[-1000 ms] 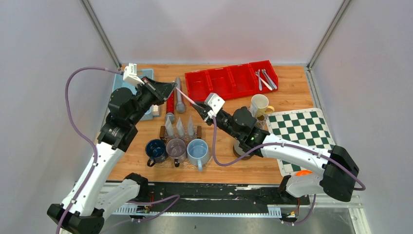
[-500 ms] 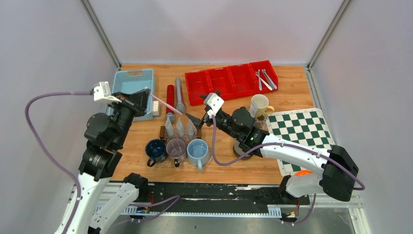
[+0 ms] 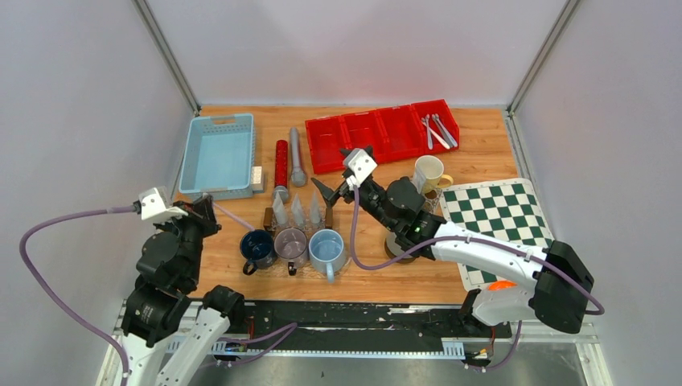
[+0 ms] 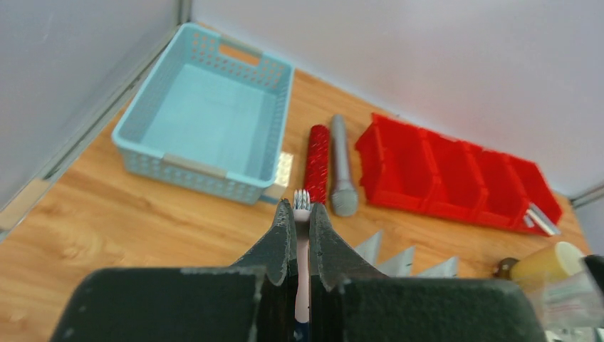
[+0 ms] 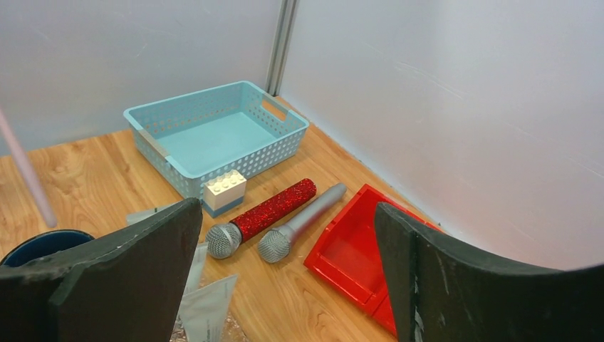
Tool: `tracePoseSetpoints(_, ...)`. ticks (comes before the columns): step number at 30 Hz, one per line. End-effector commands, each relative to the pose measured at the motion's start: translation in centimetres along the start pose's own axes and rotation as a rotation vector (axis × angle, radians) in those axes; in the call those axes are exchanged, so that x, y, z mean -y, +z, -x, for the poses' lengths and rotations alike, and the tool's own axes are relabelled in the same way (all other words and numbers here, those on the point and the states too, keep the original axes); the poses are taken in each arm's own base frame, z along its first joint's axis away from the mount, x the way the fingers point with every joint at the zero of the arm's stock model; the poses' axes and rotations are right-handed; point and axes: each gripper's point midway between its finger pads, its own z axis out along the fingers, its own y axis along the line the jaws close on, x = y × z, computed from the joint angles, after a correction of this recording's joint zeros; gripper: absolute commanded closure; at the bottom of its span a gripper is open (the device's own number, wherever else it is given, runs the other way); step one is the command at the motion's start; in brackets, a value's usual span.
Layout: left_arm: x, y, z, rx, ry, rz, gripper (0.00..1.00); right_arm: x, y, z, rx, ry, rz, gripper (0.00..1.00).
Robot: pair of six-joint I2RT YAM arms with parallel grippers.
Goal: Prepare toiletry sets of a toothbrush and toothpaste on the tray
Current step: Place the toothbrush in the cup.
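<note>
While the left gripper (image 4: 302,214) pinches shut on a toothbrush (image 4: 303,256): the arm sits high at the near left of the table, the bristle head poking out just past the fingertips.
Brush end: seen from overhead, the stick slants toward the dark blue mug (image 3: 257,245); whether it touches the rim cannot be told.
Mugs: three in a row near the front edge, the dark blue one, a mauve mug (image 3: 291,243) and a light blue mug (image 3: 326,248).
Toothpaste: three pale tubes (image 3: 297,211) stand in a brown rack just behind the mugs.
Right gripper (image 5: 286,214): jaws spread wide, holding nothing, poised above and just behind the tubes.
Middle ground: a white toy brick (image 5: 225,189) beside the basket's near corner; a red microphone (image 5: 274,208) and a grey microphone (image 5: 303,221) lie side by side.
Tray: the clear one under the mugs and tubes; the pale blue basket (image 4: 206,174) at the far left is empty.
Far edge: red bins (image 3: 378,133), with cutlery (image 3: 438,130) in the right-most compartment.
Doing it well: probably keep the pinch firm, bring the brush over the dark blue mug, lower its handle end into the mug and let go.
</note>
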Motion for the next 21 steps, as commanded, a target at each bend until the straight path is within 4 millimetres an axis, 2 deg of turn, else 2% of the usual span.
tracePoseSetpoints(1, -3.5, -0.6, -2.5, -0.036, 0.037, 0.131, 1.0, 1.9, -0.8, 2.8, 0.09, -0.001, -0.081, 0.07)
tracePoseSetpoints(14, -5.5, 0.3, -10.2, -0.159, -0.086, 0.204, 1.0, 3.0, -1.5, 3.3, 0.112, -0.012, -0.125, 0.06)
tracePoseSetpoints(19, -6.1, 0.4, -12.2, -0.187, -0.132, 0.232, 0.94, 3.6, -1.8, 3.4, 0.122, -0.017, -0.145, 0.06)
tracePoseSetpoints(21, -6.5, 0.2, -12.8, -0.193, -0.147, 0.247, 0.86, 3.8, -1.9, 3.6, 0.125, -0.018, -0.151, 0.06)
